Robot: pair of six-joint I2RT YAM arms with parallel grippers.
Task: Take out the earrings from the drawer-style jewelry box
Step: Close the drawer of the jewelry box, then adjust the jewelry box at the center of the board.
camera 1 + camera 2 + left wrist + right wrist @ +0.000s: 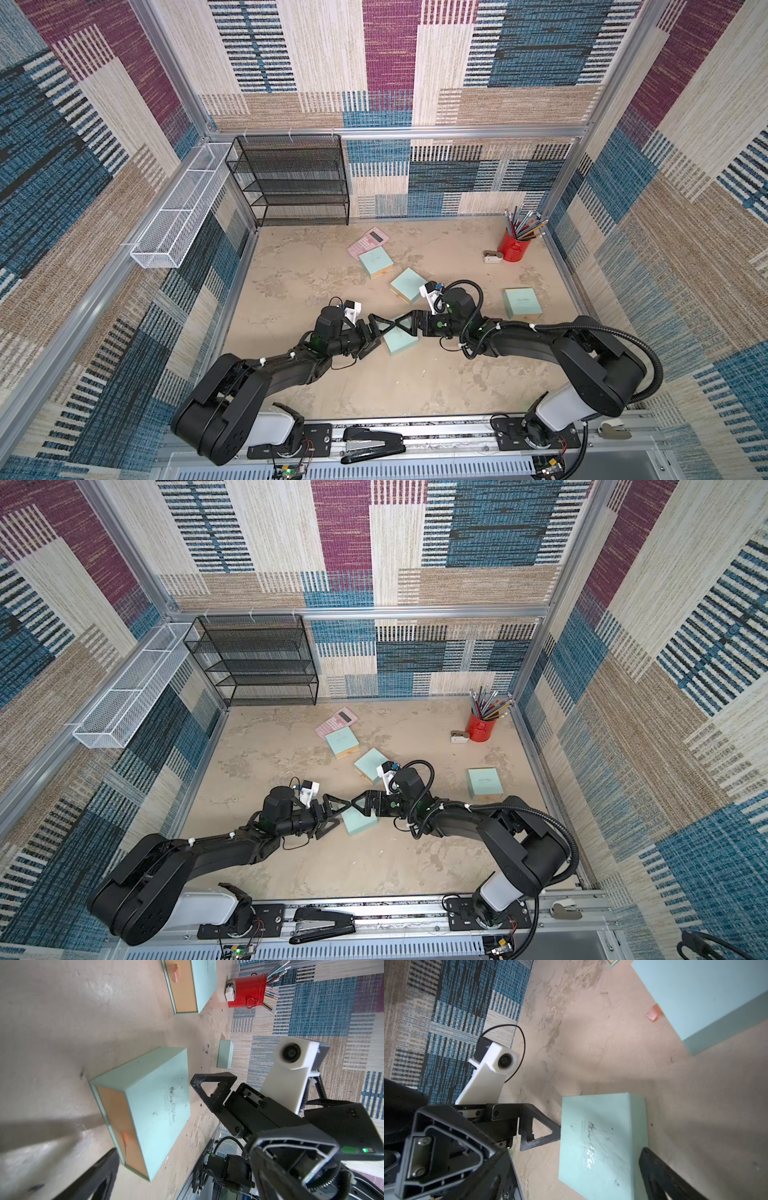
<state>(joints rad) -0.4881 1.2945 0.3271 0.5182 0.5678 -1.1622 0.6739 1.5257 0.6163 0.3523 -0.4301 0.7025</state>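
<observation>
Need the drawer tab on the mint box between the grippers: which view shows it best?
Left wrist view: the orange tab shows clearly on the box's tan drawer front. Right wrist view shows only its top and a plain side; both top views, mainly part of its top.

**Patchwork walls around a stained beige floor**

Woven, carpet-like wall panels in blocks of blue, maroon, cream and tan, many of them striped, close the space on three sides, set in a silver aluminium frame. The matte beige floor is mottled with brown stains. A black wire-mesh shelf rack with several tiers stands in the far left corner. A long white wire-mesh basket with compartments hangs on the left wall beside it. The light is soft and the shadows are faint
</observation>
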